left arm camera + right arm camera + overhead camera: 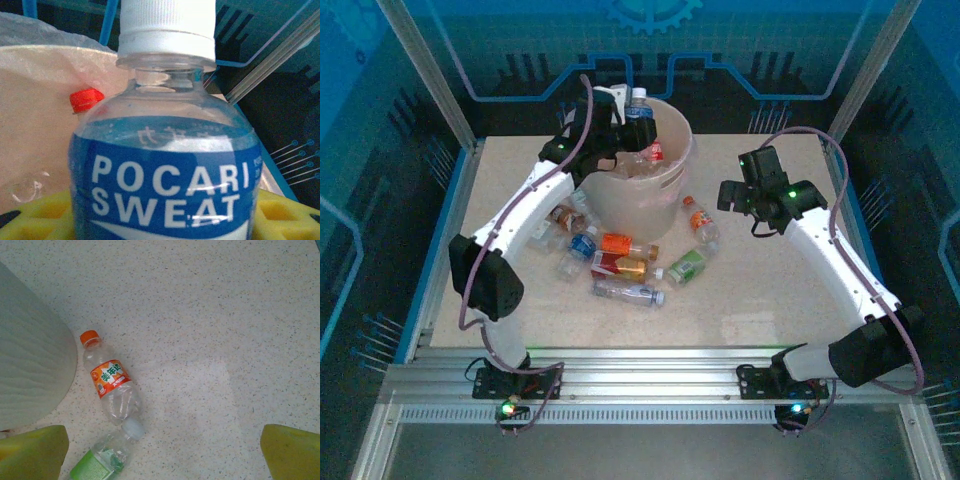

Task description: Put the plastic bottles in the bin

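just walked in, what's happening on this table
Two robot arms are clearing plastic bottles into the bin. The left arm has its jaws shut on a blue-label Pocari Sweat bottle at the bin's far rim, where a red-capped bottle sits inside. The right arm hangs with jaws open above an orange-label bottle on the table. Several more lie loose by the bin.

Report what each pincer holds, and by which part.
Left pincer grips the blue-labelled Pocari Sweat bottle by its labelled body. Right pincer is open and holds nothing.
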`<state>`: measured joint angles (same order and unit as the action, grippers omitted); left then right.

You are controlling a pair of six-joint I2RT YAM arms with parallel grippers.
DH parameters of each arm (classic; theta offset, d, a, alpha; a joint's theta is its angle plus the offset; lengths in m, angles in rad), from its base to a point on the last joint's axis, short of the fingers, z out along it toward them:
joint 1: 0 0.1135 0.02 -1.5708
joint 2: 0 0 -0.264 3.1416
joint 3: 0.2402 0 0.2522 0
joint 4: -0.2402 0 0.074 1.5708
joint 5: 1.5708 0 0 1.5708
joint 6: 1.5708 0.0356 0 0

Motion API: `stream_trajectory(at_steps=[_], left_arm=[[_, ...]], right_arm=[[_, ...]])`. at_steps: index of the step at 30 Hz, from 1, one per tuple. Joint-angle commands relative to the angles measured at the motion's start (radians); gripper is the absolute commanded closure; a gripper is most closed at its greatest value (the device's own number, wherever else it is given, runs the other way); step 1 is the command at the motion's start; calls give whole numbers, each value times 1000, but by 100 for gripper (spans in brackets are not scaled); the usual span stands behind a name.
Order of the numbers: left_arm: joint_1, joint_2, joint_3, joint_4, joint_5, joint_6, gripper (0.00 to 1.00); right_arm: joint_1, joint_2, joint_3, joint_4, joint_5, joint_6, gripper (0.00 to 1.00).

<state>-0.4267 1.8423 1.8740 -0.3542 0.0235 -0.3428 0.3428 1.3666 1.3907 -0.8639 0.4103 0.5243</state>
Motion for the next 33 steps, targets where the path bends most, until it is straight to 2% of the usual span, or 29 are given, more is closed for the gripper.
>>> stream_trajectory(at_steps=[1, 8, 14, 20, 30, 33], left_arm=[[-7, 15, 44, -31, -9, 37, 61], [-7, 36, 45, -73, -13, 42, 56], [-7, 42, 43, -96, -23, 44, 46], [-7, 34, 45, -95, -38, 45, 30], [-7, -27, 36, -87, -52, 46, 2], [-7, -64, 20, -76, -57, 48, 1]], right_arm=[[-14, -13, -2, -4, -12, 9, 0], [-15, -5, -6, -7, -14, 11, 0], [-18, 1, -10, -11, -13, 8, 0], [-31, 9, -21, -9, -35, 2, 0], [-87, 40, -50, 15, -152, -19, 0], [-104, 60, -58, 25, -198, -26, 0]])
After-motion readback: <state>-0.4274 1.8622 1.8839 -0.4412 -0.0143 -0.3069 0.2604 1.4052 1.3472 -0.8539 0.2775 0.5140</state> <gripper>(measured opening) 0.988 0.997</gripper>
